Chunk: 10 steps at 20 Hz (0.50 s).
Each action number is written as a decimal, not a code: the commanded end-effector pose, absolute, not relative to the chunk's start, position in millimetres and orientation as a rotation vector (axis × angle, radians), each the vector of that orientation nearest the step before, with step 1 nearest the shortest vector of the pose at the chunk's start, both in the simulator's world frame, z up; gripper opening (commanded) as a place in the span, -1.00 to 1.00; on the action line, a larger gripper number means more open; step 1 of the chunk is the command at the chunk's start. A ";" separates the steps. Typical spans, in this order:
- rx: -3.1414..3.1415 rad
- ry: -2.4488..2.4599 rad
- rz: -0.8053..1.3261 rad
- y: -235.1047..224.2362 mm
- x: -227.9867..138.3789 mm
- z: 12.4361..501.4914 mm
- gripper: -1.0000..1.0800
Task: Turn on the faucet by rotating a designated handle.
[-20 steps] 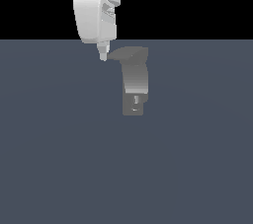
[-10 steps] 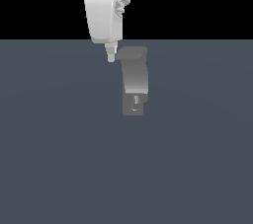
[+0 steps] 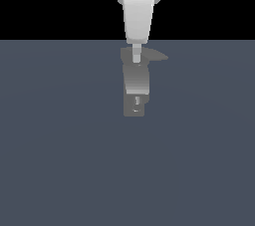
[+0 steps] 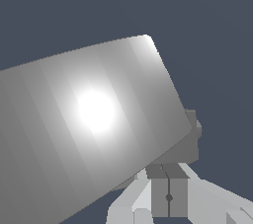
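The faucet (image 3: 135, 83) is a small grey fixture standing on the dark floor, with a boxy end and a round hole (image 3: 138, 101) facing the camera. Its handle (image 3: 158, 56), a thin dark-grey blade, sticks out from the top toward the exterior view's right. My white gripper (image 3: 136, 56) hangs straight down over the faucet's top, fingers pressed together and holding nothing, the tips level with the blade's root. In the wrist view the faucet's shiny grey surface (image 4: 94, 119) fills much of the picture, and the gripper (image 4: 169, 196) sits close beside it with its pads touching each other.
A flat dark blue-grey floor (image 3: 60, 160) stretches all around the faucet, with a black background (image 3: 50, 1) above it. Nothing else stands in view.
My gripper has travelled from the faucet's left toward the exterior view's right and now sits over its top. The handle, earlier showing on the left of the top, now points right.
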<state>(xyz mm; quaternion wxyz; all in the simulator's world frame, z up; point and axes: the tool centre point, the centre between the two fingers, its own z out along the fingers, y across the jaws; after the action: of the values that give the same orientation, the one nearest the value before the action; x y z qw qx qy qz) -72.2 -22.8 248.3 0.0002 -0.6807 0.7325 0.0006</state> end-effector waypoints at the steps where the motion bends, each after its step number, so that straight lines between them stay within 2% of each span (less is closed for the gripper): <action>1: -2.103 2.334 0.000 -54.7 -75.5 248.3 -1.00; 3: -2.102 2.335 0.000 -61.2 -76.5 248.3 -1.00; 4: -2.134 2.305 0.001 -41.1 -74.2 248.2 -1.00; 10: -2.128 2.310 0.000 -60.0 -62.6 248.2 -1.00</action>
<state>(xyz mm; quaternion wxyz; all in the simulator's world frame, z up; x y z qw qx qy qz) -68.0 -52.1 248.4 -0.0011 -0.6799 0.7333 0.0024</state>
